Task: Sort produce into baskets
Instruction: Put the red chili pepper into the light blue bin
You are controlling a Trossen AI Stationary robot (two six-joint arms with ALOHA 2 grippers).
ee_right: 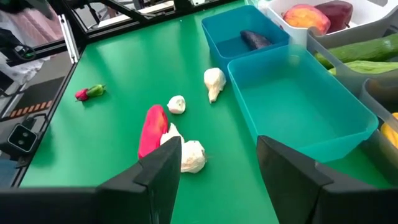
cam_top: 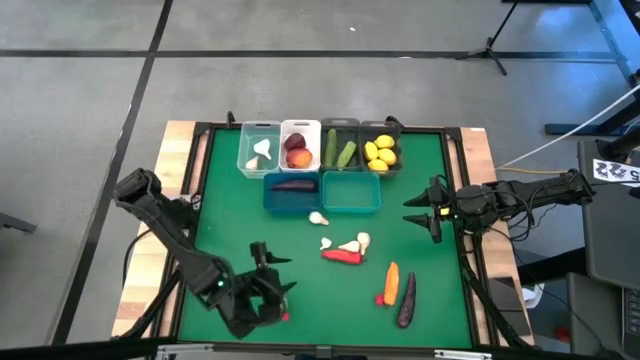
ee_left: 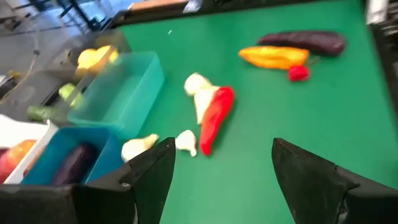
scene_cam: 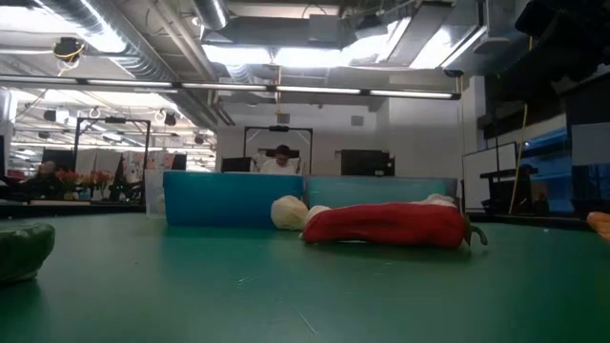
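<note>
Left gripper [cam_top: 268, 290]: near table edge, fingers spread, nothing held; red pepper [cam_top: 343, 256] ahead of it, apart.
Right gripper [cam_top: 425, 211]: right side of green mat [cam_top: 230, 210], fingers spread, nothing held; teal bin [cam_top: 351, 192] just beside, garlic [cam_top: 318, 217] further off.
Pepper axis: lying flat, roughly across the table, smooth glossy plastic.
Loose produce: carrot [cam_top: 391, 281] and eggplant [cam_top: 406, 300] side by side, long axes roughly near-to-far.
Blue bin [cam_top: 292, 192]: one eggplant inside, lengthwise.

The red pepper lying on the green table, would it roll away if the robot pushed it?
Probably a little. The red pepper is long and rounded and lies on its side, so it may roll sideways. Garlic pieces touching it might block it. It looks like smooth plastic, maybe slippery.
</note>
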